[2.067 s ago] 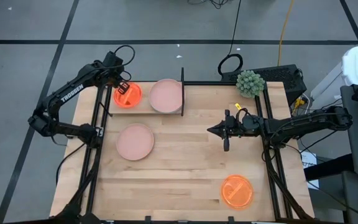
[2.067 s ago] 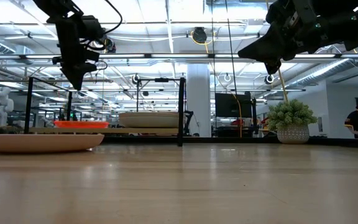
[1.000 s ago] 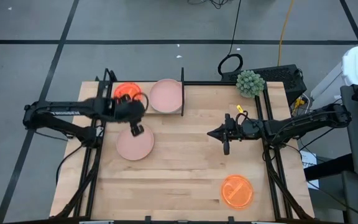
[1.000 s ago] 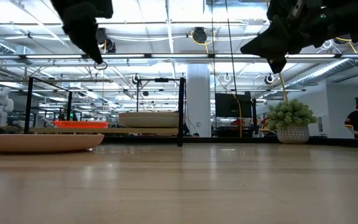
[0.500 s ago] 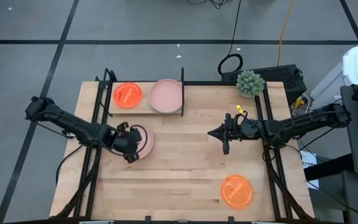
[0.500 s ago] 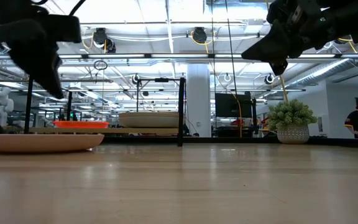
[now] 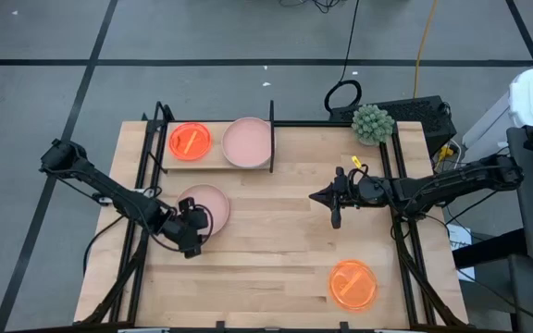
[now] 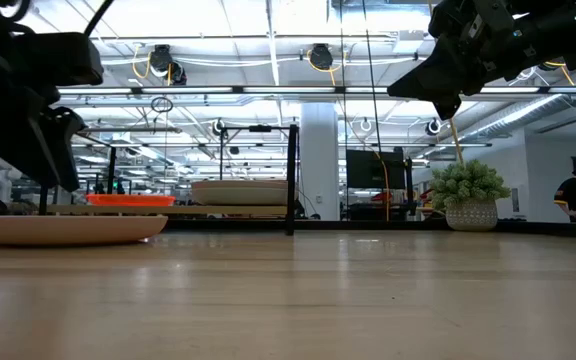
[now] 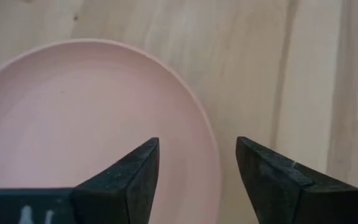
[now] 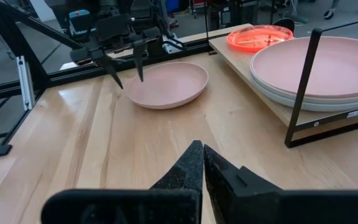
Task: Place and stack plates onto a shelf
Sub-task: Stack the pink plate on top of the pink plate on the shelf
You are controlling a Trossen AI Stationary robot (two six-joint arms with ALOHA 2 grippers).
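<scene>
The wooden counter [image 7: 276, 250] carried a loose pale-pink plate [image 7: 207, 207], whose rim lay directly between and just beyond the spread fingers of the left hand [image 7: 189, 242], so this hand was much the nearer. Its arm reached low across the counter. Beyond the plate stood the shelf [image 7: 216, 163]. The right hand [image 7: 335, 219], fingers pressed together, hung well apart.

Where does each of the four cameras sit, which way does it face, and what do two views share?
High view: overhead, facing down; both arms, shelf, orange plate.
Low view: tabletop height, facing the room; arms overhead.
Left wrist view: on the left arm, open left tool astride the pink plate rim.
Right wrist view: on the right arm, shut right tool, facing the shelf.
Shared: pink plate, every view.
</scene>
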